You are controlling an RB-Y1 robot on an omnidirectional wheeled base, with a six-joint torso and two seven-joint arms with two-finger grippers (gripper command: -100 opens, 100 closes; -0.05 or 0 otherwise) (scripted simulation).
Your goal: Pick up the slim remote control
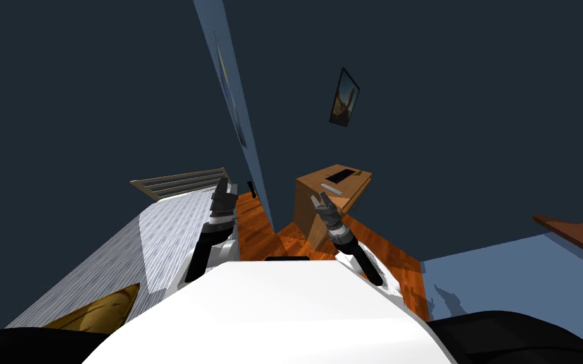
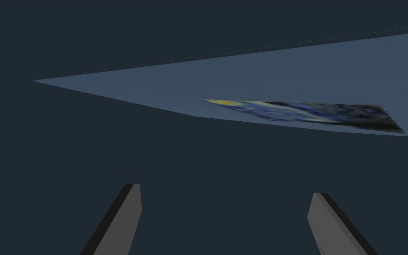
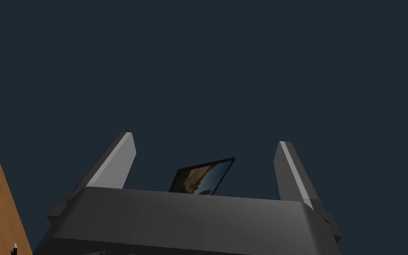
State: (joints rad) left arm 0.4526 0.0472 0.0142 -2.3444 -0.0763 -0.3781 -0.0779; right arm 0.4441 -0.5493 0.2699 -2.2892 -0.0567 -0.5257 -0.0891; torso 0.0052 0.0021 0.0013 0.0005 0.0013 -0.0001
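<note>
Head view showed the slim remote control (image 1: 332, 189), a pale grey bar, lying on the wooden cabinet (image 1: 303, 212) along the near edge of its top. A flat black rectangle (image 1: 342, 174) lay further back. The right gripper (image 1: 319, 200) hung in front of the cabinet, apart from the remote, jaws wide and empty. The left gripper (image 1: 222, 185) was raised beside the bed (image 1: 126, 253), jaws also wide.

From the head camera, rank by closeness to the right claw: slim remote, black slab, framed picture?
1. The slim remote, on the cabinet just past the right gripper.
2. The black slab, farther back on it.
3. The framed picture, high on the wall.
</note>
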